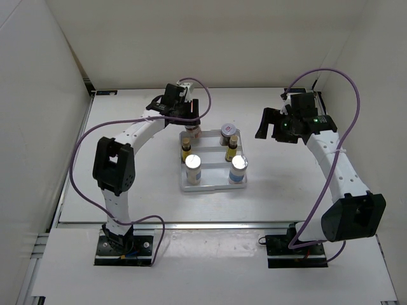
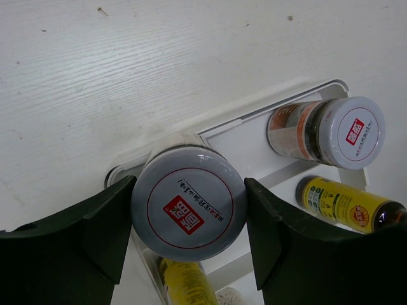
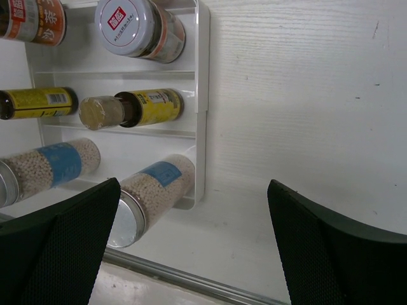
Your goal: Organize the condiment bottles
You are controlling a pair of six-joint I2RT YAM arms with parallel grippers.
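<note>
Care with left gripper (image 2: pixel 189 190) pinching brownish jar (image 2: pixel 189 213): seat squarely in tray (image 2: pixel 251 136) corner before release; right gripper (image 3: pixel 191 187) spread, empty.

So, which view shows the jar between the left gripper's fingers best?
The left wrist view: the brownish jar sits between the fingers of the left gripper, pale lid and red logo clear. The top external view shows little under the gripper; the right wrist view crops it at a corner.
</note>
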